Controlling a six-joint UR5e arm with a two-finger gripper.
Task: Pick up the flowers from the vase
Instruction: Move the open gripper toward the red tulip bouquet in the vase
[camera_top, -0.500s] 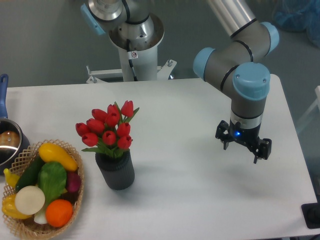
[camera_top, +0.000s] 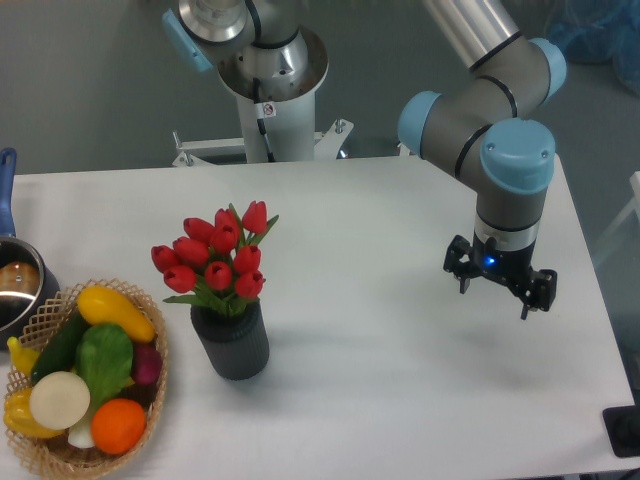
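The flowers (camera_top: 216, 256), a bunch of red tulip buds with green leaves, stand upright in the vase (camera_top: 232, 342), a short dark ribbed cylinder left of the table's middle. My gripper (camera_top: 495, 297) hangs over the right part of the table, far to the right of the flowers and apart from them. Its two dark fingers point down and stand spread, with nothing between them.
A wicker basket (camera_top: 152, 392) holding colourful fruit and vegetables sits at the front left, close to the vase. A metal pot (camera_top: 18, 292) with a blue handle lies at the left edge. The arm's base (camera_top: 270, 110) rises behind the table.
The gripper and wrist have shifted slightly to the right. The flowers and vase have not moved.
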